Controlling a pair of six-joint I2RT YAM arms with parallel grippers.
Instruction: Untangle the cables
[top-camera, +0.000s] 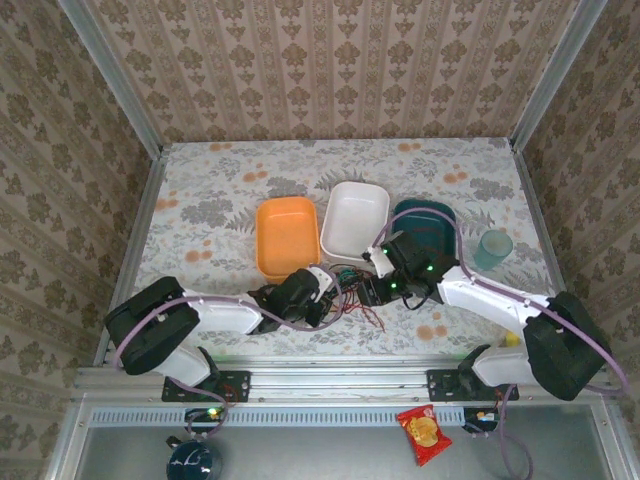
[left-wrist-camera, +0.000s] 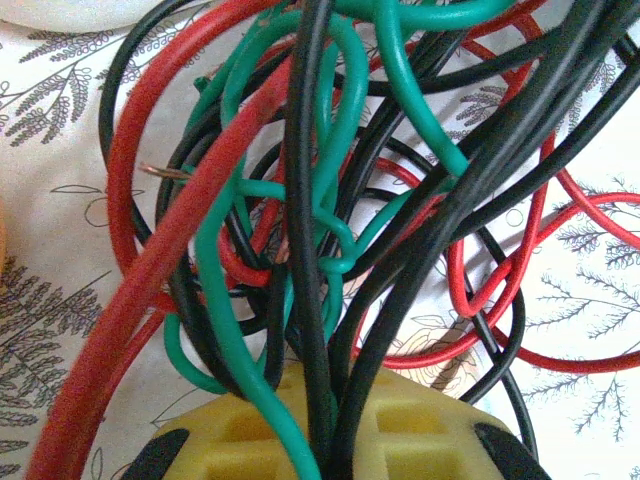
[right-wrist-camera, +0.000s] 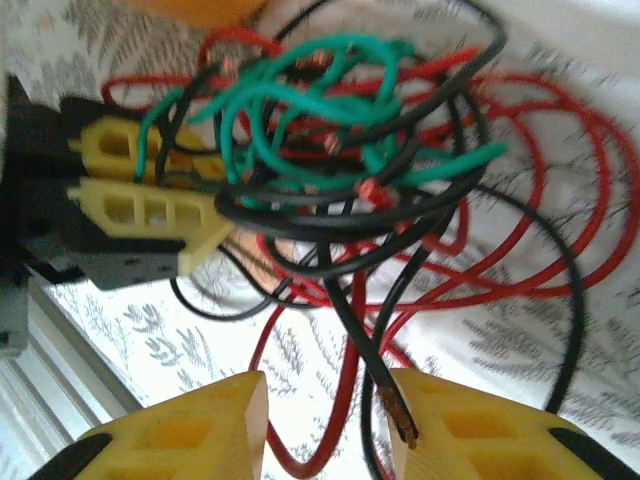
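Observation:
The cables (top-camera: 350, 298) form a tangle of thin red, green and black wires on the floral table between the two grippers. My left gripper (top-camera: 322, 292) is shut on a bundle of black and green cables (left-wrist-camera: 330, 200) that run down between its yellow fingers (left-wrist-camera: 400, 430). In the right wrist view that same left gripper (right-wrist-camera: 150, 205) holds the tangle (right-wrist-camera: 340, 150) from the left. My right gripper (right-wrist-camera: 327, 430) stands open below the tangle. A black cable's bare copper end (right-wrist-camera: 400, 415) rests against its right finger, and a red loop passes through the gap.
Behind the tangle stand an orange bin (top-camera: 288, 235), a white bin (top-camera: 353, 218) and a teal bin (top-camera: 430, 225). A teal cup (top-camera: 492, 248) sits at the right. A red snack packet (top-camera: 424, 433) lies below the table's near rail.

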